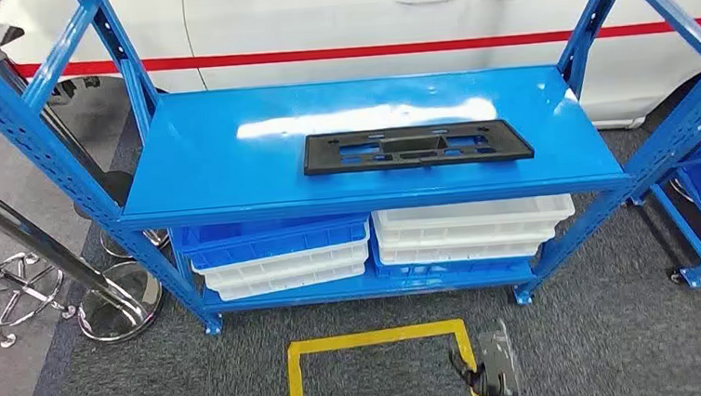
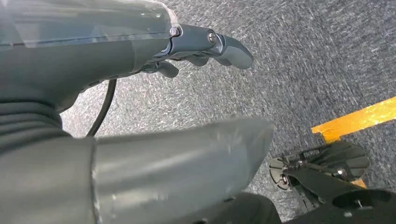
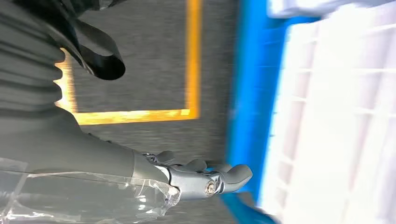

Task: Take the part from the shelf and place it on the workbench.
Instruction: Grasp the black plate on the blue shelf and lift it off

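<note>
The blue shelf (image 1: 233, 169) is standing square in front of the robot, its top deck glossy and bare apart from the part (image 1: 416, 147), which is lying flat near the deck's front edge, a little right of centre. Below it, stacked white and blue trays (image 1: 281, 254) are filling the lower level, and a yellow floor marking (image 1: 375, 339) is framing the carpet just short of the shelf.

The part is a long, flat black plate with cut-outs and a raised block in its middle. Its long axis is running side to side, parallel to the shelf's front edge, with its broad face pointing up.

Both arms are hanging low. The right hand (image 3: 205, 179) is moving beside the lower trays, holding nothing, its fingers (image 3: 236, 173) lightly curled and apart. The left hand (image 2: 205, 46) is hanging over the carpet, also holding nothing, its fingers loosely bent.

The reach has just begun. To do it well, the hands probably need to be rising above the deck before moving forward, so they are clearing the shelf's front lip. Since the plate is thin and lying flush, taking it at its two short ends, or sliding it toward the front edge, looks safer than a pinch from above. Keeping it level should stop it swinging into the uprights.
</note>
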`<action>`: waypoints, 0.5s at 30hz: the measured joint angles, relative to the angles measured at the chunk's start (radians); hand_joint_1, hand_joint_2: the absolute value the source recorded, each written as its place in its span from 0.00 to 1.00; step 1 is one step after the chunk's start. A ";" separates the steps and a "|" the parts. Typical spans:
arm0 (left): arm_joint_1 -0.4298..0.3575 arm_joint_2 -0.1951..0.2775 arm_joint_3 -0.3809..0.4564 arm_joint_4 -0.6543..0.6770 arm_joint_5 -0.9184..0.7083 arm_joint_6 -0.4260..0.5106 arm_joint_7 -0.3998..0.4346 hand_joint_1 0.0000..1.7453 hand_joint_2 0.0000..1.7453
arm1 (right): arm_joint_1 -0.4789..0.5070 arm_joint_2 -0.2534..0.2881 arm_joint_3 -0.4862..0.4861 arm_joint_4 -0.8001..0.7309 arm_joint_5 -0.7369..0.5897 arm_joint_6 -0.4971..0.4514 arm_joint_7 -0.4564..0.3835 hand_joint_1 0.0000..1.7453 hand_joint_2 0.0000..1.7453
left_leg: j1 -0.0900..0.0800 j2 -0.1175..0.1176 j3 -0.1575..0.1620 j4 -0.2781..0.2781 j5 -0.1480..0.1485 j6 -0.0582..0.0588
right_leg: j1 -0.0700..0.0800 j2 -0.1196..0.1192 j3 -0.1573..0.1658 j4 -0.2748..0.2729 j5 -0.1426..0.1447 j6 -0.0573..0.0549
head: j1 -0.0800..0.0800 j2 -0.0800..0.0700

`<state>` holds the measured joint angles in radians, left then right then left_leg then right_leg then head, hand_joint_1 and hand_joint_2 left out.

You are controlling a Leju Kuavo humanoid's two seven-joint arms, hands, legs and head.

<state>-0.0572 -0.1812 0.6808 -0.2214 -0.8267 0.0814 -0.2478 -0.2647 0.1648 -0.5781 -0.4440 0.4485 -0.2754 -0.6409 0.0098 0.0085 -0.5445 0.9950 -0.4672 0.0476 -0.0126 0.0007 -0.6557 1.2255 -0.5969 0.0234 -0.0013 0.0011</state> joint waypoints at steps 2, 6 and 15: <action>0.000 0.000 0.000 0.000 -0.005 -0.004 0.002 0.00 0.00 | 0.001 -0.001 0.031 -0.025 -0.032 -0.007 0.000 0.00 0.00 | 0.000 0.000 0.000 0.001 -0.001 0.000 | -0.001 0.000 -0.021 0.042 -0.005 0.002 | 0.000 0.000; 0.000 0.000 0.000 0.000 -0.026 -0.018 0.006 0.00 0.00 | -0.002 -0.006 0.156 -0.128 -0.124 -0.020 0.000 0.00 0.00 | -0.001 -0.003 0.005 0.005 -0.007 -0.005 | -0.001 0.000 0.032 -0.090 0.101 -0.003 | 0.000 0.000; -0.002 0.001 0.000 0.001 -0.033 -0.024 0.008 0.00 0.00 | -0.007 -0.012 0.277 -0.224 -0.148 -0.029 0.000 0.00 0.00 | -0.001 -0.005 -0.065 0.159 -0.103 -0.049 | -0.001 -0.002 0.083 -0.215 0.136 -0.041 | 0.000 0.000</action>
<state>-0.0592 -0.1804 0.6809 -0.2209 -0.8596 0.0576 -0.2396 -0.2720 0.1530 -0.3016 -0.6683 0.3002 -0.3048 -0.6409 0.0089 0.0038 -0.6094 1.1545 -0.5704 -0.0011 -0.0135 -0.0011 -0.5723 1.0100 -0.4613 -0.0176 -0.0016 0.0012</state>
